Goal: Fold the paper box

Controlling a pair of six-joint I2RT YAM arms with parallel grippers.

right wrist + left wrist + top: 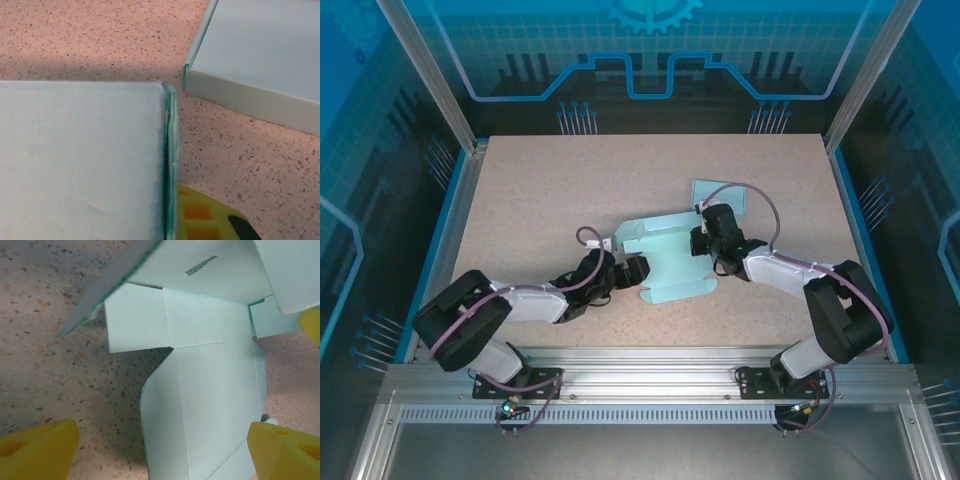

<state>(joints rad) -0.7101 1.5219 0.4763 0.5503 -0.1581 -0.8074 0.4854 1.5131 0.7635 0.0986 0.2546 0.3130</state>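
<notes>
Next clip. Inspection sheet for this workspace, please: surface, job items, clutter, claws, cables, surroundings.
surface: speckled beige table, no stains seen.
job's things: pale blue paper box mid-table, partly folded, flaps spread.
clutter: second box, already shaped, lying beyond the right claw.
claws: left claw open, straddling the paper box's left flap; right claw shut on its right wall.
cables: purple cables loop above each arm, off the paper.
surroundings: metal frame, blue printed panels.
</notes>
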